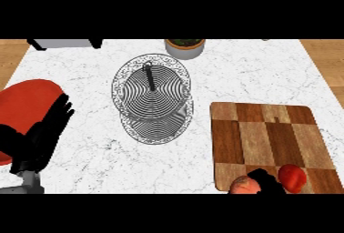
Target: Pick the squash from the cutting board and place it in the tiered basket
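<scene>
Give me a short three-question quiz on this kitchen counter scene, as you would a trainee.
1. True or false: the round wire tiered basket stands on the chequered wooden cutting board.
2. What lies beside the robot's black left hand? A) red round plate B) blue bowl C) steel pot
3. Fill in: the black right hand curls round the orange-red ___ at the board's near edge.
Key: 1 false; 2 A; 3 squash.

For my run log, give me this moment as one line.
phase: grasp | right hand: curled round squash at cutting board's near edge | left hand: open, resting at left | tiered basket: no squash yet
</scene>
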Motion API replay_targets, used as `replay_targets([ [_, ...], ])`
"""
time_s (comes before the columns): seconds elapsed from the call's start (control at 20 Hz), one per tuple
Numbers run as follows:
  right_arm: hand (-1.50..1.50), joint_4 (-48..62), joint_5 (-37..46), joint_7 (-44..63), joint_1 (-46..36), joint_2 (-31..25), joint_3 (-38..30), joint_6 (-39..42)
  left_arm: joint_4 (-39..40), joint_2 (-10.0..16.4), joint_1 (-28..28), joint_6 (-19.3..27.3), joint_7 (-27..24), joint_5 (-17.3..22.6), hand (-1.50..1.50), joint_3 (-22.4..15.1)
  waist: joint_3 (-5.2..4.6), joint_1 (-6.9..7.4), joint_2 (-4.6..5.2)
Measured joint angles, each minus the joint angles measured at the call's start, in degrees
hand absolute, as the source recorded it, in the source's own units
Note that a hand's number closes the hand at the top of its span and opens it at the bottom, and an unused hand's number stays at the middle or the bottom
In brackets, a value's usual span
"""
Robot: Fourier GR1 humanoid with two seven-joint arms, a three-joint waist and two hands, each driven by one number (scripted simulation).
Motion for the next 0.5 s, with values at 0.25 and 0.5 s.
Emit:
replay_targets([
  [0.25, 1.5, -10.73, 12.29, -0.41, 1.0, 1.42, 8.92, -3.2, -0.91, -0.15, 0.18, -0.1, 0.55, 0.1, 0.0, -0.17, 0.09, 0.53, 0.12],
  [0.5, 1.5, -13.25, 22.02, 0.67, -1.78, -1.82, 13.61, -2.09, -1.14, -0.51, -0.5, -0.15, 0.65, -0.39, 0.0, -0.74, 0.11, 1.58, 0.65],
])
